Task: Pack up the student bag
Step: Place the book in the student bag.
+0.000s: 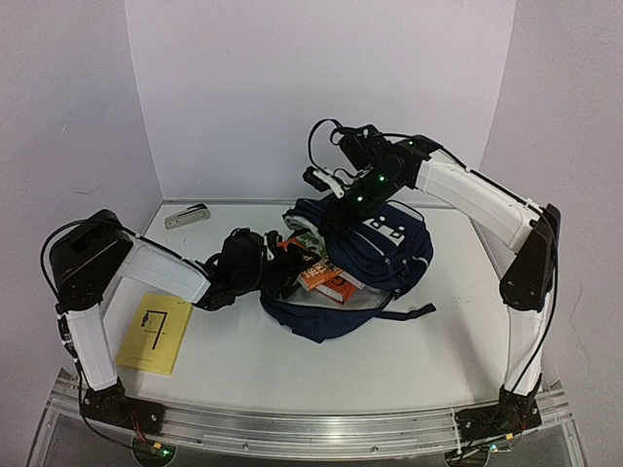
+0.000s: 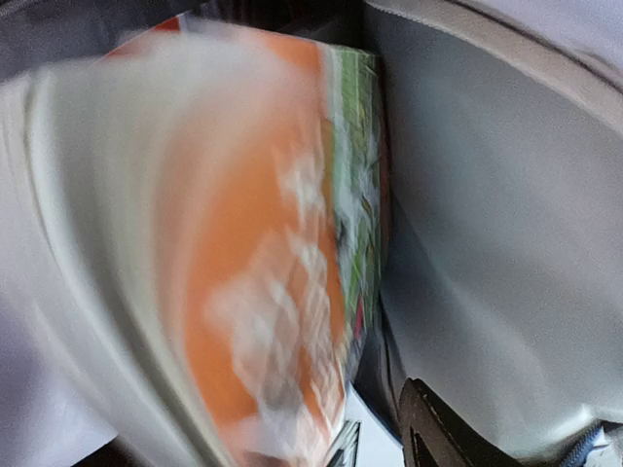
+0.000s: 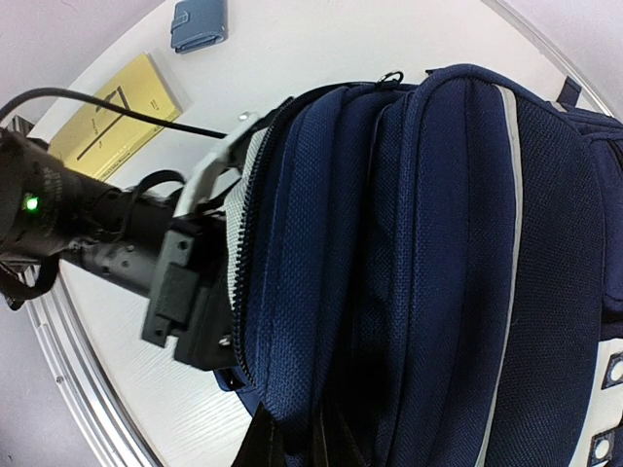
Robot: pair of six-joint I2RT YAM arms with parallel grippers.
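Navy student bag (image 1: 389, 255) flopped in the middle of the tabletop (image 1: 438, 350)
It's lying on its side with the main compartment unzipped and gaping toward the left. Dark blue woven fabric, thin pale stripes, white patch on top, one black strap trailing out front.

Left arm (image 1: 156, 268): white shell links, bulky black joint housings, thin black cable loop. Right arm (image 1: 477, 199): same white-and-black build; black cable (image 1: 326, 126) arcing above right pincer (image 1: 324, 182), green lights (image 1: 375, 180) just behind it. Left wrist (image 3: 88, 229): black, one green light.
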